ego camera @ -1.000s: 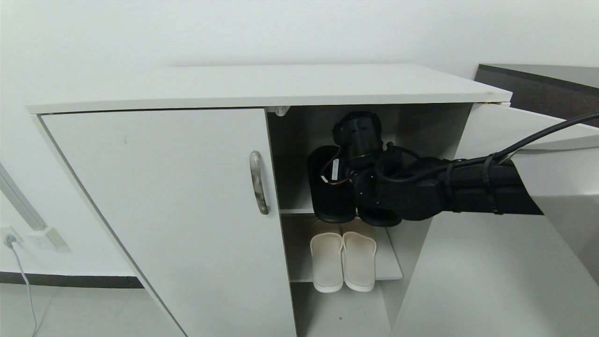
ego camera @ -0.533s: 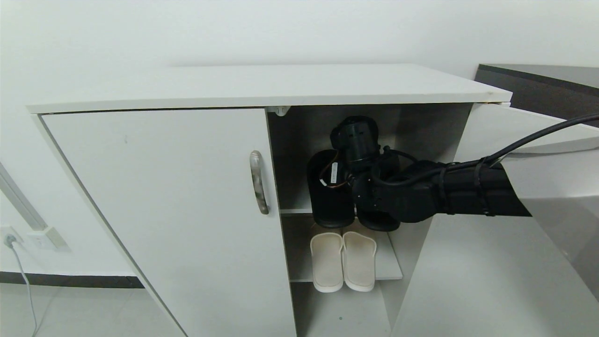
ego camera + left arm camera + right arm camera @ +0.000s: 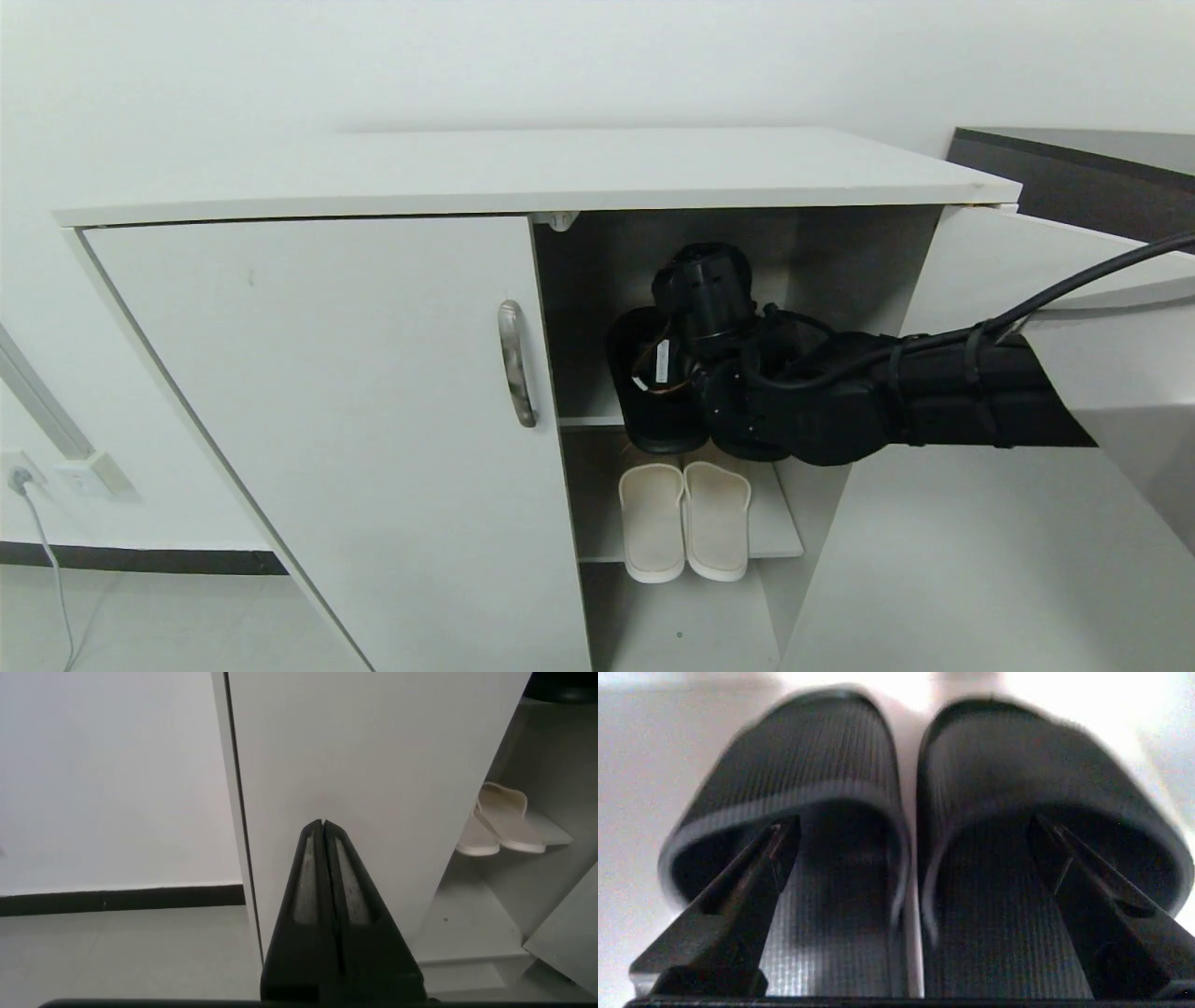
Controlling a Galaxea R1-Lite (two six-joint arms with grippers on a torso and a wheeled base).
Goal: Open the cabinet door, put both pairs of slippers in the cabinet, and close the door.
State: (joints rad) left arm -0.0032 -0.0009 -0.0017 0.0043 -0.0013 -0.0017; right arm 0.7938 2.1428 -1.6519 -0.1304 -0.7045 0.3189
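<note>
Black slippers (image 3: 653, 392) lower, right fingers (image 3: 738, 910) wide inside them, above white slippers (image 3: 684, 518); left fingers (image 3: 309, 887) closed, empty.

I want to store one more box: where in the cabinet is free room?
Free: the bottom compartment under the white slippers, and the cabinet top. Crowded: the upper shelf, with the black slippers and right gripper.

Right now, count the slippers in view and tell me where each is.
4. Two white slippers lie side by side on the lower shelf. Two black slippers are at the shelf above, the right pincer open with a finger in each.
</note>
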